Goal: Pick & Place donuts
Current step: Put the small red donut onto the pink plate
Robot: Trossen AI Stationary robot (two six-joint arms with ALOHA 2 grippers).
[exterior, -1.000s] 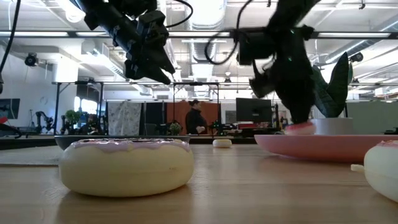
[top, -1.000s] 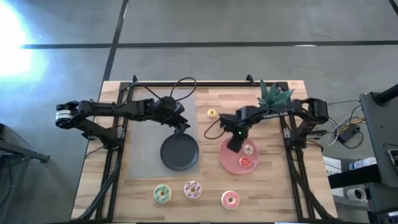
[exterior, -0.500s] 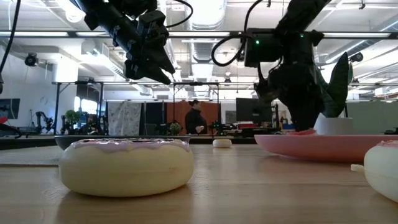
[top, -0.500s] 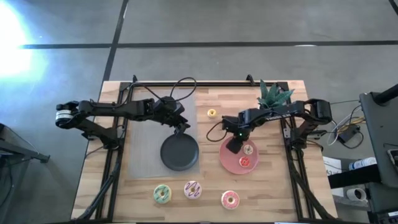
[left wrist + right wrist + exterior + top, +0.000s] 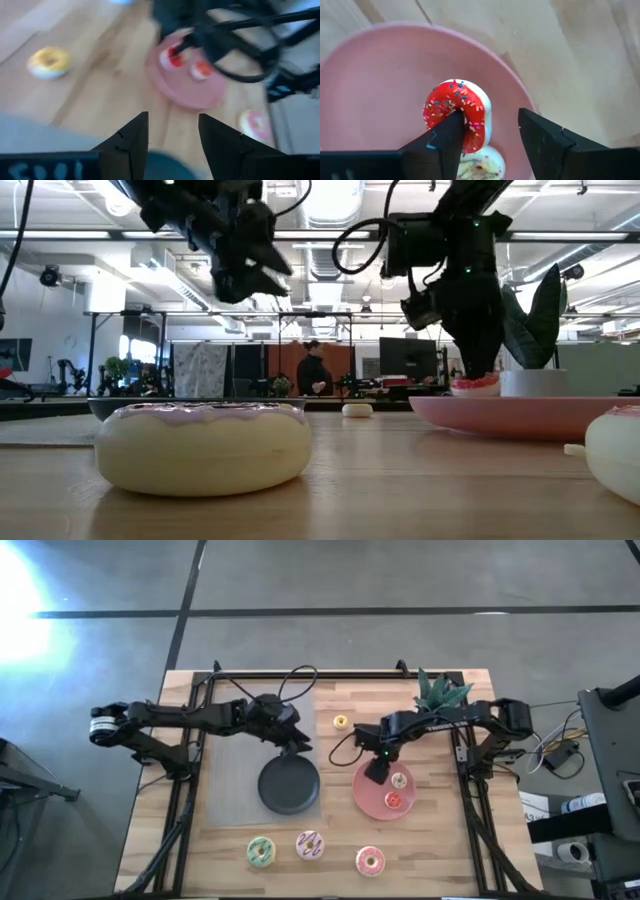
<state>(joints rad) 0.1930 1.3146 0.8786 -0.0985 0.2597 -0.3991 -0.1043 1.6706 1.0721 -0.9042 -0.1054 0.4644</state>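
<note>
Barely begun, by the look of it. Left claw [image 5: 301,745] open and empty above the far rim of the bare black plate [image 5: 289,786]. Green [image 5: 261,851], streaked white [image 5: 310,844] and pink donut [image 5: 370,860] unmoved along the near table edge; tiny yellow donut [image 5: 341,722] far. Right claw [image 5: 485,131] spread over the red donut [image 5: 457,121] on the pink plate [image 5: 365,90], beside another tiny donut [image 5: 398,780].

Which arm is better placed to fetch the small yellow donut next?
Probably the left: its open gripper hovers by the black plate, empty, with the yellow donut nearby. The right gripper is occupied over the pink plate at a red-frosted donut.
</note>
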